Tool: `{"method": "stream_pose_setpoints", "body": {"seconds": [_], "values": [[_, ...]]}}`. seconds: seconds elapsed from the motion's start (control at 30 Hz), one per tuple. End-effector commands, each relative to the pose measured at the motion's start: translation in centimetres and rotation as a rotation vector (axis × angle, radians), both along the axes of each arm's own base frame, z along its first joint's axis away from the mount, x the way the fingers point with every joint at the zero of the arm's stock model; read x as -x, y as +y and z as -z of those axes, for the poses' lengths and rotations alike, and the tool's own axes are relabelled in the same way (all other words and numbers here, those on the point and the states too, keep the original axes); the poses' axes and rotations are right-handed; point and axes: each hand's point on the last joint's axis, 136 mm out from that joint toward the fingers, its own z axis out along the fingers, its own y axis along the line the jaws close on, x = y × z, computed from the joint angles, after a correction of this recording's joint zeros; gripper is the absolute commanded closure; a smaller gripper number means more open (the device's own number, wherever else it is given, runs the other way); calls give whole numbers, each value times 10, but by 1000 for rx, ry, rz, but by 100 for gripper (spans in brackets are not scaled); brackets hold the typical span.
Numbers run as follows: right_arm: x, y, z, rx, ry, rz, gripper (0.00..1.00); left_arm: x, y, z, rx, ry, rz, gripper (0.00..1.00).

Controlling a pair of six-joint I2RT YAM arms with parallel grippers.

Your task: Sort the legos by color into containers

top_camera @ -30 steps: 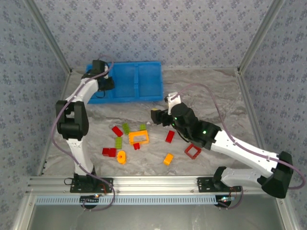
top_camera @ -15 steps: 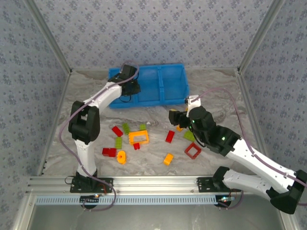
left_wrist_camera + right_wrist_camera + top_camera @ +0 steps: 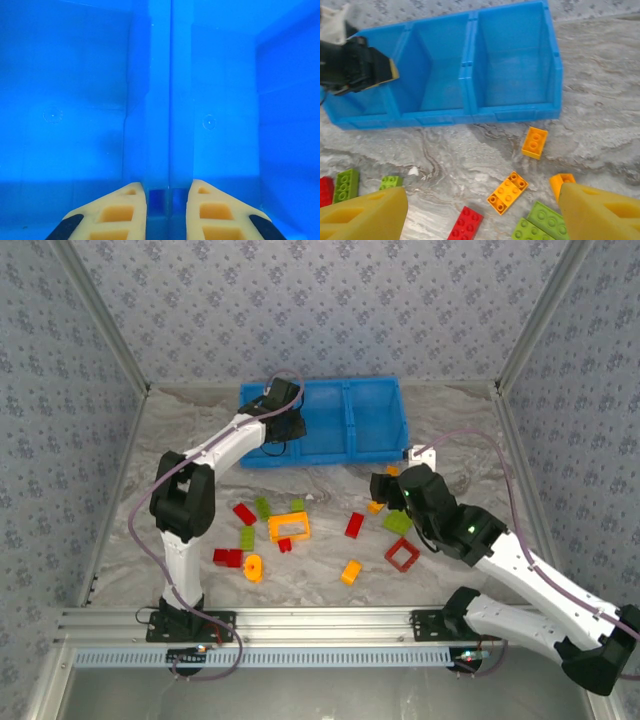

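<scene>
Upper centre of the overhead view: blue bin (image 3: 372,418), three compartments side by side, flat on the marbled table (image 3: 470,430). No brick is seen in the middle or right compartment.

Item, left gripper (image 3: 287,423): clenched on a partition wall near the bin's left end. In the wrist view its yellow fingers (image 3: 115,212) pinch the blue wall, with a compartment on either side.

Item, right gripper (image 3: 380,485): released and empty, jaws wide, its fingers (image 3: 365,215) hanging over the right-hand bricks.

Item, legos: none sorted. They lie scattered across the middle of the overhead view, below the bin. Among them are an orange frame (image 3: 289,528), a red frame (image 3: 402,555), a lime plate (image 3: 397,521) and a red brick (image 3: 354,525). An orange brick (image 3: 535,142) lies nearest the bin's front wall.

Handling note, judged: the step in hand is placing the bin.
- Keep it flat, with the pinch low on the partition, so that it slides rather than tips.
- Stop short of the orange brick.
- Let go squarely before lifting away.
- The right gripper should then take a lone brick across its short sides, clear of neighbours.
</scene>
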Motion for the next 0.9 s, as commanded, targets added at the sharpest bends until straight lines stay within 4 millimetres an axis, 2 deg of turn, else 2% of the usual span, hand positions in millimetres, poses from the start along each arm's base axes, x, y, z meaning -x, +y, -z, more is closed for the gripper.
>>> {"method": "stream_pose_setpoints", "body": {"seconds": [0.0,0.03,0.17,0.27,0.4,0.5,0.57,0.6,0.63,0.73,0.87], "values": [[3,-20,20,27,86,85,19,-12,-23,-30,88,-64,26,82],[2,-22,23,28,104,94,19,-11,-23,-32,88,-63,26,69],[-1,-26,33,41,157,112,19,-5,-18,-52,87,-91,18,46],[-2,-31,40,64,196,130,20,3,-13,-77,99,-137,17,25],[-5,-43,55,70,294,178,21,24,-8,-117,131,-208,34,23],[-10,-48,73,106,381,155,22,57,-17,-139,225,-245,98,23],[-14,-55,90,140,461,146,22,88,-31,-142,287,-252,174,22],[-16,-57,101,160,504,136,23,107,-38,-143,308,-258,211,12],[-18,-59,109,180,542,123,23,127,-46,-142,327,-263,249,8],[-27,-69,133,235,639,124,25,181,-61,-131,373,-258,319,8],[-43,-72,155,259,703,105,25,236,-66,-112,418,-266,332,8]]}}
